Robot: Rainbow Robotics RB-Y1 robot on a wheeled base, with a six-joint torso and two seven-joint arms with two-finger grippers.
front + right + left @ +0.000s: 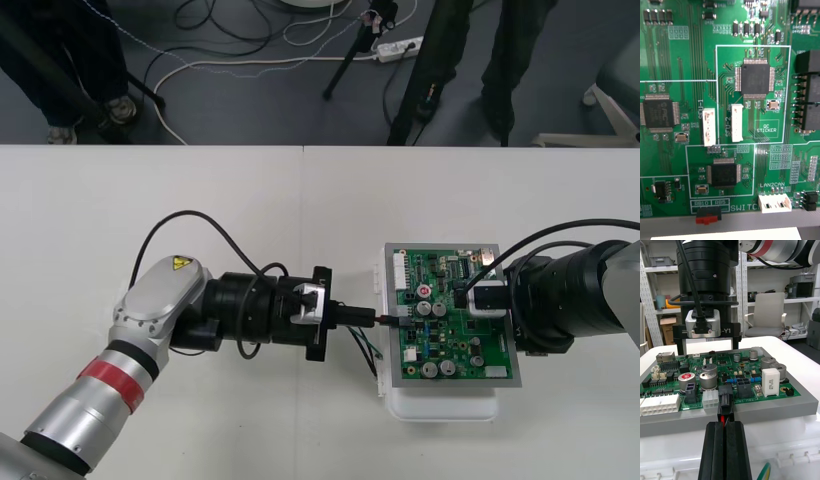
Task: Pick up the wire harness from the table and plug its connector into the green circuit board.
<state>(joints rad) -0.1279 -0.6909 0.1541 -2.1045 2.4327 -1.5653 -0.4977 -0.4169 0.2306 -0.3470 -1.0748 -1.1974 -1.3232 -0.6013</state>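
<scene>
Clamping the harness (369, 352) just behind its black plug (725, 398), the left claw (725, 424) holds the plug at the green board's (752, 371) edge socket, and loose wires trail onto the counter (150, 200). Insertion looks half done and seems to need a straight push. The right claw (478, 297), spread apart, stands at the board's far edge.

Plain light table (150, 200); white base (440, 405) carrying green circuit board (450, 320) sits on it, right of centre, toward near edge.

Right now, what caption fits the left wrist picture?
Left gripper, shut on the harness, holds its plug at the edge of the green circuit board; right gripper stands at its far edge.
</scene>
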